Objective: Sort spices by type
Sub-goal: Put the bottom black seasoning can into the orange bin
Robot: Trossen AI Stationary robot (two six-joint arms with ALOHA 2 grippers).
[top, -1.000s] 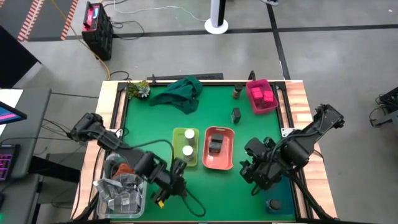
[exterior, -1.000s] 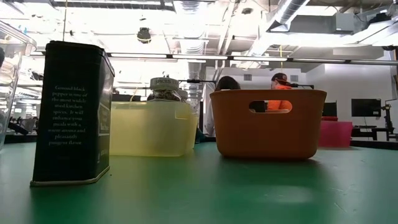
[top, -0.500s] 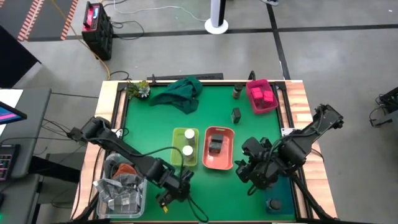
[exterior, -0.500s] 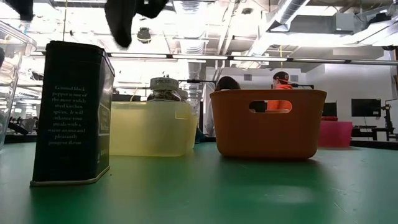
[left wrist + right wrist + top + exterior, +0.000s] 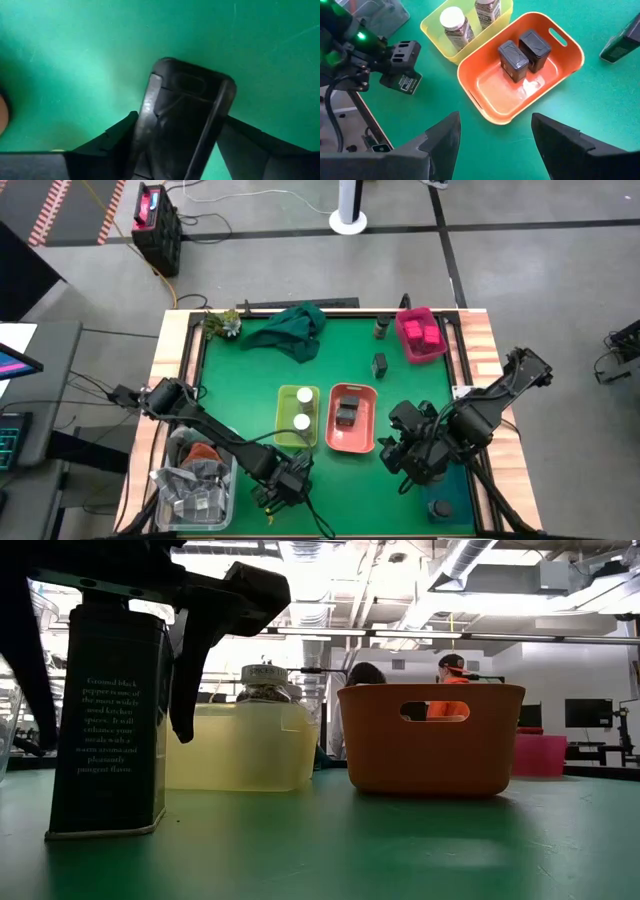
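So my left end effector (image 5: 105, 670) was down over the dark grey blocky pack (image 5: 108, 720) near the front edge of the tabletop (image 5: 250, 390), one finger on each side of it. The fingers (image 5: 195, 670) sat close against its sides, but I honestly couldn't tell if they were actually pinching it. The pack stood upright on the green surface, just in front of the yellow bin (image 5: 298, 416).

That yellow bin had two white-topped round jars (image 5: 454, 22) in it. Right beside it, the orange bin (image 5: 352, 418) held two more dark grey blocky packs (image 5: 524, 52). One other dark pack (image 5: 380, 365) stood alone further back, near the pink bin (image 5: 421, 334) in the far right corner, which held the pink boxy packs (image 5: 424, 332).

My right end effector (image 5: 492, 145) hovered over the tabletop just to the right of the orange bin, fingers spread wide with nothing between them.
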